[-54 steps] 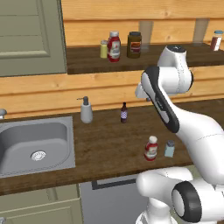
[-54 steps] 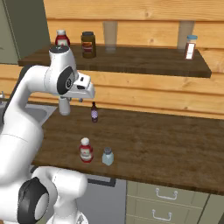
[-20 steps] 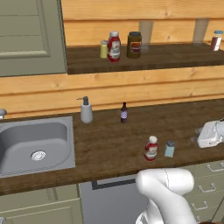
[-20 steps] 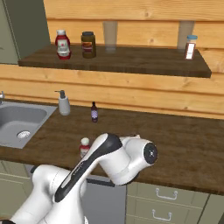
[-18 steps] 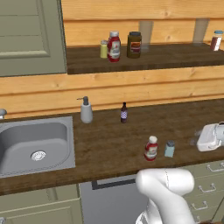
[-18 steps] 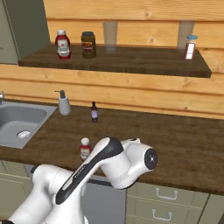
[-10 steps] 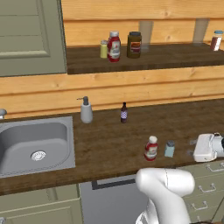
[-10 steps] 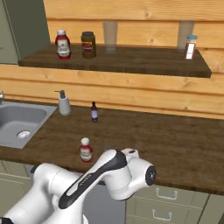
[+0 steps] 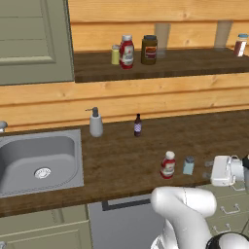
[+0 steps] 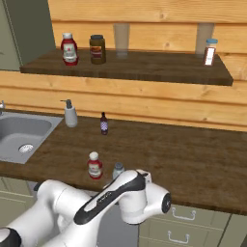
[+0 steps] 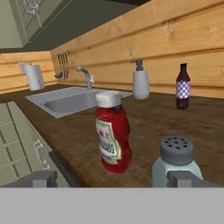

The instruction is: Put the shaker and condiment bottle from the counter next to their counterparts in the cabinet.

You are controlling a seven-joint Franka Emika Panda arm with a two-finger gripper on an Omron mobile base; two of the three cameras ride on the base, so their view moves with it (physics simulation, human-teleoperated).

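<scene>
The pale-blue shaker (image 9: 188, 165) with its grey top stands near the counter's (image 9: 121, 160) front edge, just right of the red condiment bottle (image 9: 168, 164). My gripper (image 9: 208, 170) is open, level with the shaker and a little to its right, holding nothing. In the hand view the bottle (image 11: 113, 138) is ahead at centre, and the shaker (image 11: 176, 162) is close in front of the right fingertip (image 11: 183, 178). On the cabinet (image 9: 160, 68) shelf the counterparts stand together, a yellow-green shaker (image 9: 115, 54) and a red bottle (image 9: 126, 51).
A dark brown jar (image 9: 149, 49) stands beside the counterparts, and a blue-lidded reddish shaker (image 9: 240, 45) at the shelf's right end. A soap dispenser (image 9: 95, 123) and a small dark bottle (image 9: 138, 125) stand at the counter's back. The steel sink (image 9: 39, 160) is left. Drawers (image 10: 183, 217) are below.
The hand has sunk lower and moved slightly left toward the shaker, staying open. The bottle and shaker have not moved.
</scene>
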